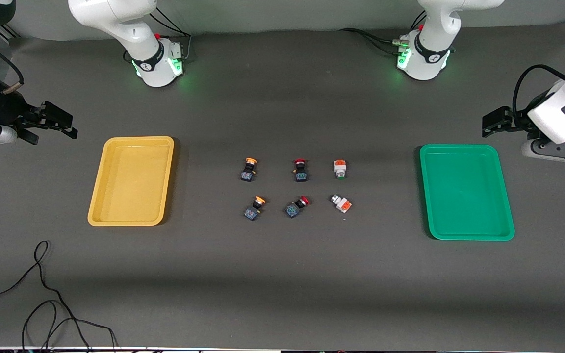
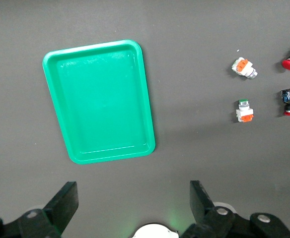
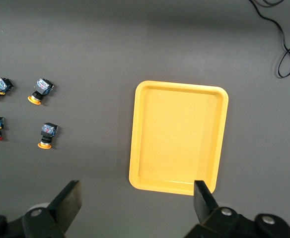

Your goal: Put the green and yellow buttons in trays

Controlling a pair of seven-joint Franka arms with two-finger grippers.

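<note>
Two yellow-capped buttons (image 1: 248, 169) (image 1: 255, 207) and two white-bodied green buttons (image 1: 340, 168) (image 1: 341, 203) lie mid-table. The mustard yellow tray (image 1: 131, 180) lies toward the right arm's end and the green tray (image 1: 466, 191) toward the left arm's end; both hold nothing. My right gripper (image 1: 49, 122) is open and empty, up beside the yellow tray (image 3: 179, 136). My left gripper (image 1: 496, 122) is open and empty, up beside the green tray (image 2: 99, 101). The left wrist view shows the white buttons (image 2: 244, 67) (image 2: 244, 110). The right wrist view shows the yellow ones (image 3: 39, 91) (image 3: 46, 135).
Two red-capped switches (image 1: 300, 170) (image 1: 296, 206) lie between the yellow and the white buttons. A black cable (image 1: 42, 294) loops on the table nearer the front camera than the yellow tray. The arm bases (image 1: 157, 61) (image 1: 422, 56) stand at the back.
</note>
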